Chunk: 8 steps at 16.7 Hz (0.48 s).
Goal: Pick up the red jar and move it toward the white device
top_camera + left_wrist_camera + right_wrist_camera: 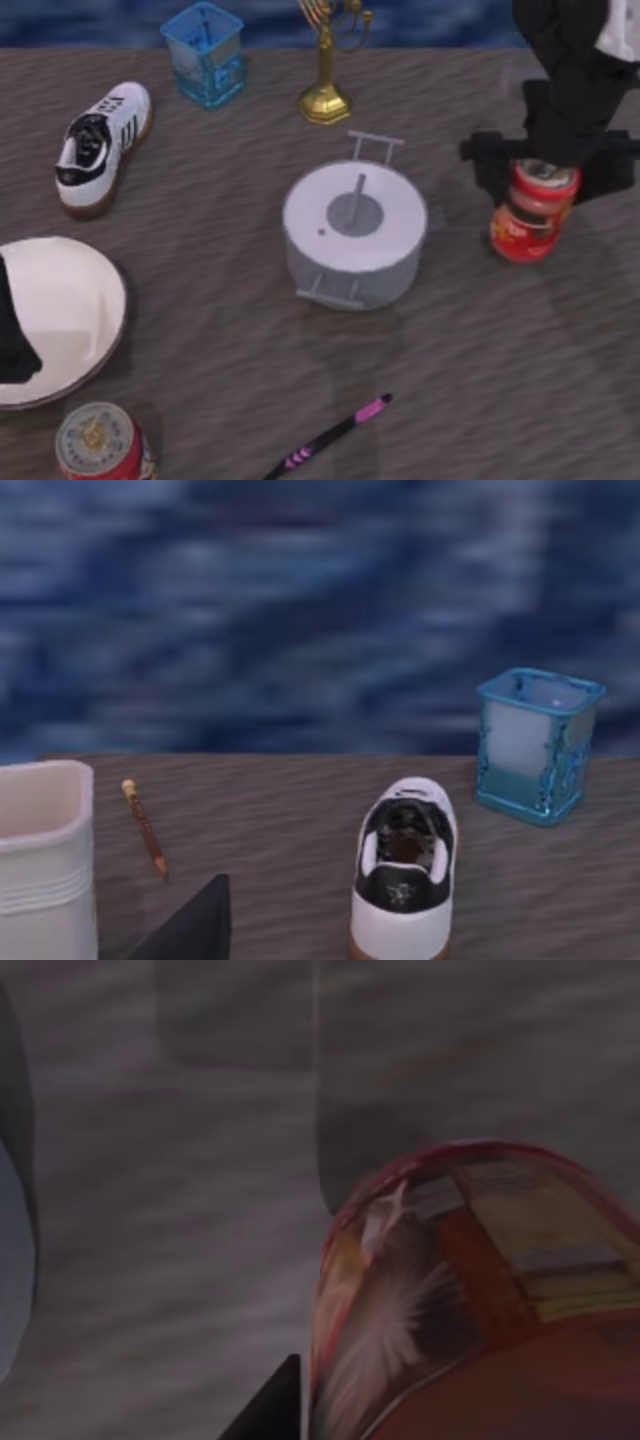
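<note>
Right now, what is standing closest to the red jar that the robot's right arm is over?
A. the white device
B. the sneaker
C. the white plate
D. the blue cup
A: in the top view the red jar, under the right end effector, sits on the table's right side, with the white device next to it toward the middle; the others lie farther left.

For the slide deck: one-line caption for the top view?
Right hand over the red jar, right of the white device.
</note>
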Motion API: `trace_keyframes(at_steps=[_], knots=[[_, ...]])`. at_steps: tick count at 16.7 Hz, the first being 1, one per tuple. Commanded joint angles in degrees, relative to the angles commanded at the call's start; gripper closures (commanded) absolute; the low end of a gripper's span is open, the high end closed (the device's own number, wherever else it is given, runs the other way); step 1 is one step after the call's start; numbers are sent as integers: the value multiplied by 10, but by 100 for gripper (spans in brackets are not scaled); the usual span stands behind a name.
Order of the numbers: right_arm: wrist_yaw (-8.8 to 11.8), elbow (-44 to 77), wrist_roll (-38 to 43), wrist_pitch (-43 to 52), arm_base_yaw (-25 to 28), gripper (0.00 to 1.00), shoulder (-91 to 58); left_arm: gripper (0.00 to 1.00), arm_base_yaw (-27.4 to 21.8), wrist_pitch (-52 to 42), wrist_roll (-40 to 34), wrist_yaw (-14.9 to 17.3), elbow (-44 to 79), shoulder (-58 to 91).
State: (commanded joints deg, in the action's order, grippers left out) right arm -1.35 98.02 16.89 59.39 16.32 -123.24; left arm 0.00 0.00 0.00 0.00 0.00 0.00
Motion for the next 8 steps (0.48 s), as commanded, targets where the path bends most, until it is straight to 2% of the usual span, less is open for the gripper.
trace_keyframes(at_steps=[3, 7, 8], knots=[[-1, -29, 0, -41, 1, 100, -12, 0, 0, 0, 0, 0, 0, 0], [-1, -30, 0, -43, 1, 100, -13, 0, 0, 0, 0, 0, 0, 0], [-1, -30, 0, -43, 1, 92, -13, 0, 0, 0, 0, 0, 0, 0]])
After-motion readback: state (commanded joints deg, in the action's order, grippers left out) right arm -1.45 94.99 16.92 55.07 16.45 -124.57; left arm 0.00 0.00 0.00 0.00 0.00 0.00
